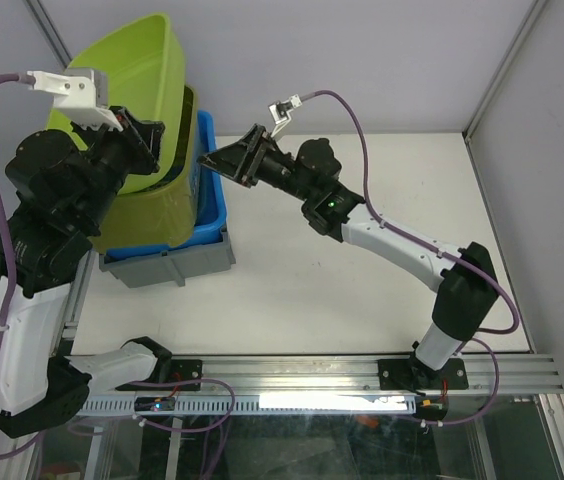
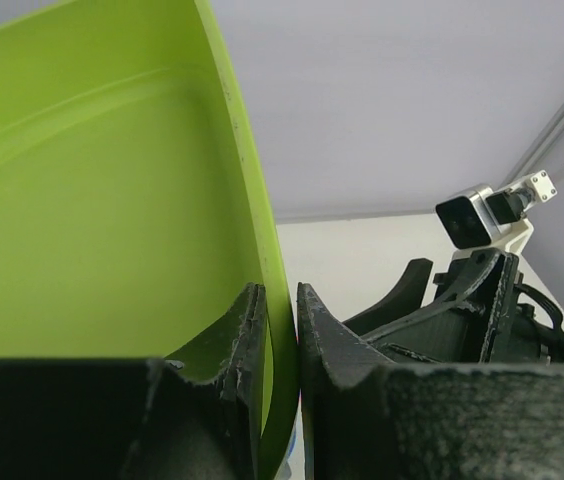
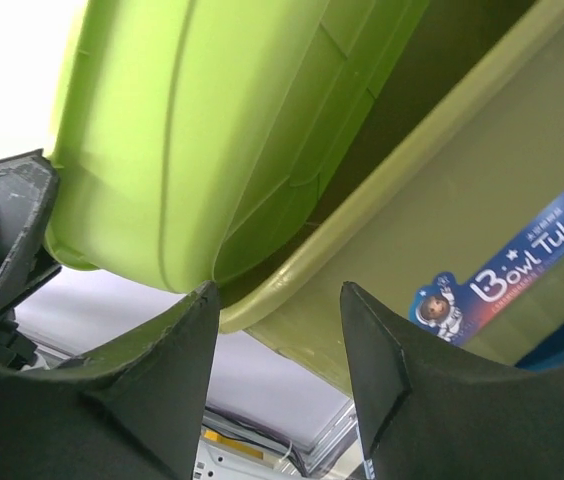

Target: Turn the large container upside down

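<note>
Your left gripper [image 2: 280, 305] pinched the green tub [image 2: 92, 200] by its rim, tilted but not yet overturned; your right gripper [image 3: 277, 292] stood open nearby.

Your lighting's bright and flat: the white table [image 1: 422, 170] is close to blown out, with faint shadows under the right arm [image 1: 402, 245]. There's a hot glare strip on the front rail [image 1: 312, 400]. Wrist views go soft up close — left fingers [image 2: 342, 350] and right fingers [image 3: 162, 380] look murky, the lime tub [image 2: 102, 200] glows, and the right wrist view's top-left corner is pure white.
</note>
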Robot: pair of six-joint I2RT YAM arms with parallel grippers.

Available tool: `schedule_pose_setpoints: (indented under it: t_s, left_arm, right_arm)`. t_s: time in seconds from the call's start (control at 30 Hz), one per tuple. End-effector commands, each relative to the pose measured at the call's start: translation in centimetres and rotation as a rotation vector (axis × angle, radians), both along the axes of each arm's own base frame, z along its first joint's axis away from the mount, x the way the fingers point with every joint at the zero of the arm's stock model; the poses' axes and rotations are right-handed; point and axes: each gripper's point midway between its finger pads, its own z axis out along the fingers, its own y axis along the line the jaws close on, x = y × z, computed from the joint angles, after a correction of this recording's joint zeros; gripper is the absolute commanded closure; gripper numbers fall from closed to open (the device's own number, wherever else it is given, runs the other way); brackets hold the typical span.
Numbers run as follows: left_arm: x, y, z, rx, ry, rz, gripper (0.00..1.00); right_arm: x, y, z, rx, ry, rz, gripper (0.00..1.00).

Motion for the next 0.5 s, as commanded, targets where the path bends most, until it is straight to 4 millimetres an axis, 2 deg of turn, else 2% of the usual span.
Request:
schedule_pose_setpoints:
  t_s: [0.0,0.17,0.3,0.47]
  left_arm:
    - [-1.3,0.9,4.2,-0.043,-0.152,-0.001,1.0]
    - [-1.6,0.9,5.4,-0.035,-0.19,-0.011,1.0]
    - [-2.5,0.8,7.6,-0.049,-0.246,-0.04,1.0]
    - [-3.2,0.1,9.1,-0.06,-0.284,-0.096,1.0]
  right_arm:
    - [-1.3,-0.9,6.5,0.147,-0.15,0.009,0.44]
    - [-0.9,-0.3,7.6,0.157,-0.183,0.015,0.4]
    - [-0.6,0.9,8.2,0.157,-0.182,0.042,0.4]
    - [-0.3,1.9,8.4,0.173,-0.179,0.062,0.42]
